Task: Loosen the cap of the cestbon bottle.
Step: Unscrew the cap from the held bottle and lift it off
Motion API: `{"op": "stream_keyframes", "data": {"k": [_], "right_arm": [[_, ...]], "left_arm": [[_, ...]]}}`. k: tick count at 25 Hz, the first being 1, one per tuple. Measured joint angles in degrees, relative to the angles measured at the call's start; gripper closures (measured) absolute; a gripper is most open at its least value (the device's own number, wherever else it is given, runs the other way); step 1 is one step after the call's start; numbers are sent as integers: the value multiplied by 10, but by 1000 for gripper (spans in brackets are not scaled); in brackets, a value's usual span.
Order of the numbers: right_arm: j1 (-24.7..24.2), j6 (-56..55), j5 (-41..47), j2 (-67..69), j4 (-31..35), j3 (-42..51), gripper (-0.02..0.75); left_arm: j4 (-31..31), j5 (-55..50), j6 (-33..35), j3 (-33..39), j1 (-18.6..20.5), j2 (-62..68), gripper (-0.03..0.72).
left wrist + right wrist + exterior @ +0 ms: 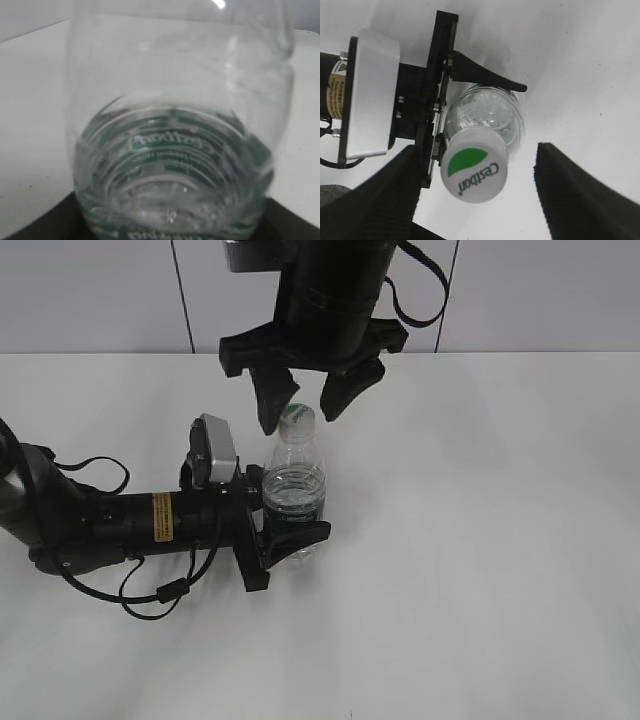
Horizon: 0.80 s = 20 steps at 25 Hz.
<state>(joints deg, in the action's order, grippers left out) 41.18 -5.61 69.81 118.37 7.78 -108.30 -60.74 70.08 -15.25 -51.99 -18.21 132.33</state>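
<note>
A small clear bottle (294,490) is seen standing upright on the white table (480,540), a little left of the middle in the exterior view, with a dark green label band around its lower body. It is gripped low down by the left gripper (290,510), whose arm is laid nearly flat along the table from the left; its black fingers (300,535) are clamped on the bottle at label height, one on either side. In the left wrist view the frame is almost filled by the bottle (175,140), and the green label with white print is seen through the clear plastic. The cap (296,417) is seated on the bottle's neck; from the right wrist camera above, its white top (474,171) is shown with a green leaf mark and printed lettering. The right gripper (310,398) is held over the bottle, pointing down, with its fingers (575,190) spread apart to either side of the cap. No contact between these fingers and the cap is visible; a gap is seen on both sides.
</note>
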Motion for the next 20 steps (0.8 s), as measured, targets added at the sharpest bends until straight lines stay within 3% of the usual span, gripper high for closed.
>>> {"op": "stream_keyframes", "data": {"k": [3,12,17,20], "right_arm": [[0,5,0,0,1,0,265],[0,12,0,2,2,0,295],[0,19,1,8,4,0,421],[0,22,1,8,4,0,437]], "left_arm": [[0,0,0,0,0,0,276],[0,0,0,0,0,0,276],[0,0,0,0,0,0,276],[0,0,0,0,0,0,276]]}}
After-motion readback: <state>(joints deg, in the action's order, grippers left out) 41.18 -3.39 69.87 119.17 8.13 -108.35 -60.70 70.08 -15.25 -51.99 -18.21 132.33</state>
